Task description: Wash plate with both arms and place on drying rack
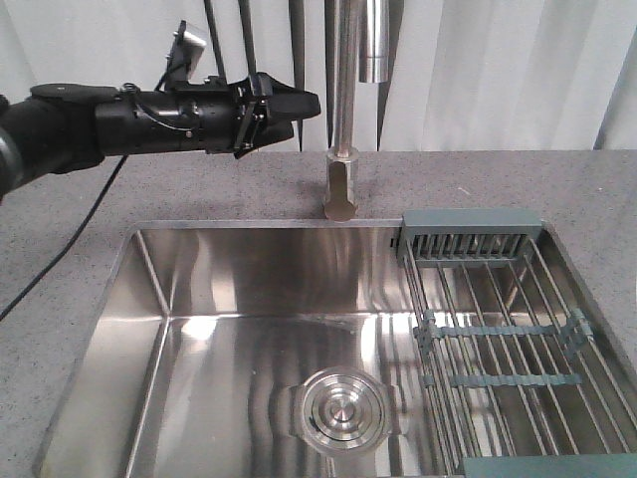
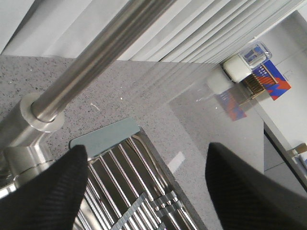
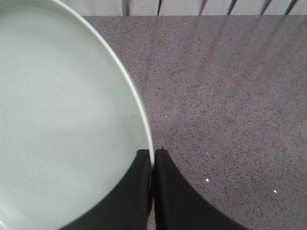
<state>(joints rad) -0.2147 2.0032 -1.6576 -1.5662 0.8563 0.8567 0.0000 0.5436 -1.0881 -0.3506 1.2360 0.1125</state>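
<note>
The pale mint-green plate fills the left of the right wrist view, above the speckled grey countertop. My right gripper is shut on the plate's rim, one finger on each side. The plate and the right arm are out of the front view. My left gripper is open and empty, held in the air left of the faucet. In the left wrist view the left gripper has its fingers wide apart above the drying rack. The drying rack spans the right end of the sink and holds nothing.
The steel sink basin has a round drain cover at its bottom. The faucet pipe runs close past the left gripper. Grey countertop surrounds the sink. White curtains hang behind.
</note>
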